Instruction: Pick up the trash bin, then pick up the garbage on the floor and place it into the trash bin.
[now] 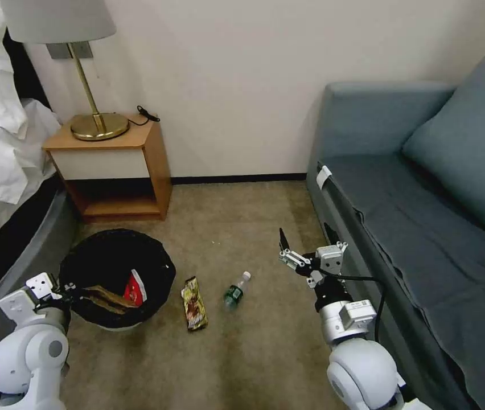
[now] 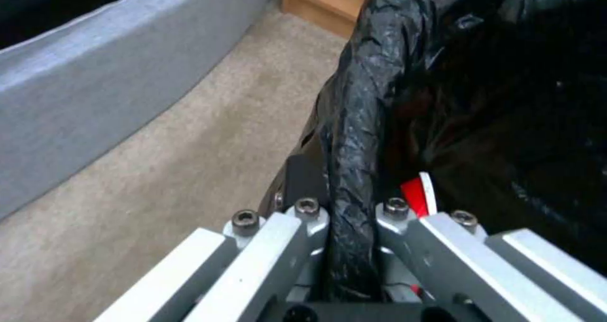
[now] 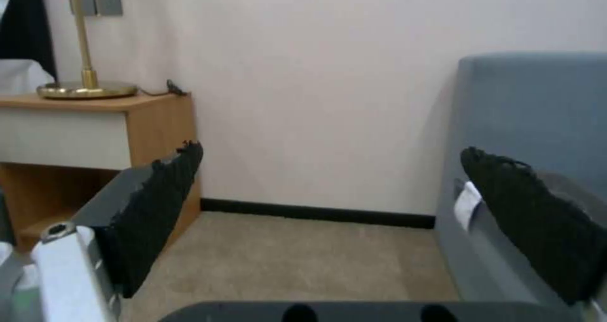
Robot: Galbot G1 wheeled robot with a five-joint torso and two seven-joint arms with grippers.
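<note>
The left gripper (image 2: 351,246) is pinched on the rim of the trash bin (image 1: 157,273), its fingers pressed together on the fold of crinkled black bag at the side of the bin nearest the robot's left shoulder. Inside the bin, close to that grip, lie the crumpled brown paper (image 1: 106,299) and the red-white wrapper (image 1: 135,287).

The right gripper (image 1: 299,257) hangs in the air well to the sofa side of the bin, with its jaws spread wide and nothing between them; it points toward the wall rather than the floor.

On the carpet just beside the bin, on its sofa side, lies the brown-yellow snack wrapper (image 1: 194,304), flat and lengthwise. A little farther from the bin in the same direction lies the small green bottle (image 1: 235,291) on its side, white cap pointing away from the robot.

The step in hand looks like fetching one of these two pieces. Doing it well probably means tilting the right gripper down and closing across the bottle's narrow body, not along its length, so it does not roll. The left grip should keep the bin level, since only a thin rim is held.
</note>
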